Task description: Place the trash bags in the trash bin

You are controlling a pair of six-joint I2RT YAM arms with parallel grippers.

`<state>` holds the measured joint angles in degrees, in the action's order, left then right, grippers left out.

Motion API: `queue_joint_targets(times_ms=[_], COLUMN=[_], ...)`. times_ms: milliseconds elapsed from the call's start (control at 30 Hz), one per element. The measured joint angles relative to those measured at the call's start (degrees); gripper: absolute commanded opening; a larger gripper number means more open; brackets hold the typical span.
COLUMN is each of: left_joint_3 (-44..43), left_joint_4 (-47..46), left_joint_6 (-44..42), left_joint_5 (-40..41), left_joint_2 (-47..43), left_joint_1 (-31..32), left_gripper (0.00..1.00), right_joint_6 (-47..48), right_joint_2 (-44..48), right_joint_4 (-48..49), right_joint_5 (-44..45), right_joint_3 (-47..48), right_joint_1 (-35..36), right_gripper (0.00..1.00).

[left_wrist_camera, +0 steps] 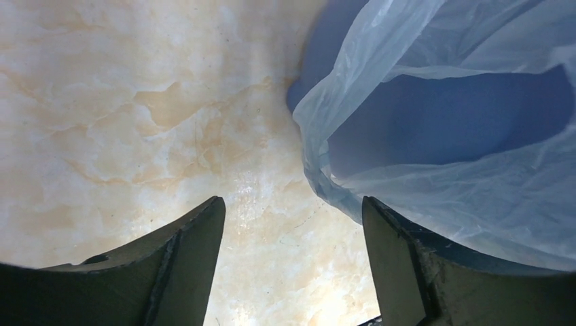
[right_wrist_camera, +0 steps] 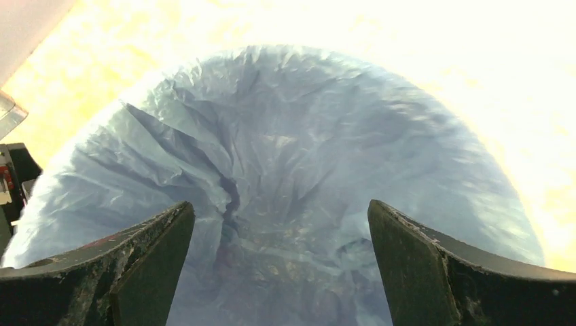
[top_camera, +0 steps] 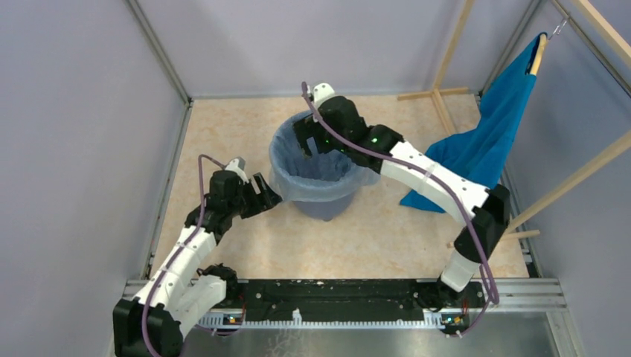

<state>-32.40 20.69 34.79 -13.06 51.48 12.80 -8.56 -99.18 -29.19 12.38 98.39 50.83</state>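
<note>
No word, number or brand can be read in any of the views. The trash bin (top_camera: 327,210) and the trash bag (top_camera: 298,182) folded over its rim show plain surfaces only. Small green lights (top_camera: 376,137) glow on the right arm (top_camera: 424,167), without letters.

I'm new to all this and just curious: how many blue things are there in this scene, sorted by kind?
Trash bin: 1
Trash bag: 1
Blue cloth: 1
Total: 3
</note>
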Motion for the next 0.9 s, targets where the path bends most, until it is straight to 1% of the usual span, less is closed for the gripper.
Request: queue_joint_targets(times_ms=[233,333,433,500,667,767,900], left_joint_3=[-1.9,-4.8,-7.7,-9.9,-15.8,-18.9,-22.0], left_joint_4=[4.5,7.5,9.7,11.5,15.0,16.3,17.3], left_joint_6=[-0.8,-1.7,-2.4,-2.9,-3.9,-4.8,-5.6], left_joint_5=[3.5,6.1,8.7,10.6,14.0,15.5,17.9], left_joint_2=[-6.3,-8.7,-11.1,-12.9,-16.7,-18.7,-21.1], left_joint_1=[0.0,0.0,0.0,0.0,0.0,0.0,0.0], left_gripper=[0.89,0.91,0.93,0.93,0.97,0.99,0.99], right_joint_6=[3.0,4.0,3.4,1.4,-4.6,-7.3,-10.8], right_joint_2=[10.7,17.8,26.8,31.5,41.4,45.9,51.5], right_joint_4=[-2.6,-3.6,-3.7,-3.8,-4.3,-6.1,-7.0], right_joint_5=[5.9,9.6,12.3,12.7,10.1,9.3,8.3], right_joint_3=[-0.6,-4.3,-11.2,-15.5,-28.8,-35.5,-43.8], right_joint_1=[0.0,-0.1,-1.2,-3.0,-11.5,-12.4,-12.4], right_gripper=[0.99,0.99,0.99,0.98,0.99,0.99,0.99])
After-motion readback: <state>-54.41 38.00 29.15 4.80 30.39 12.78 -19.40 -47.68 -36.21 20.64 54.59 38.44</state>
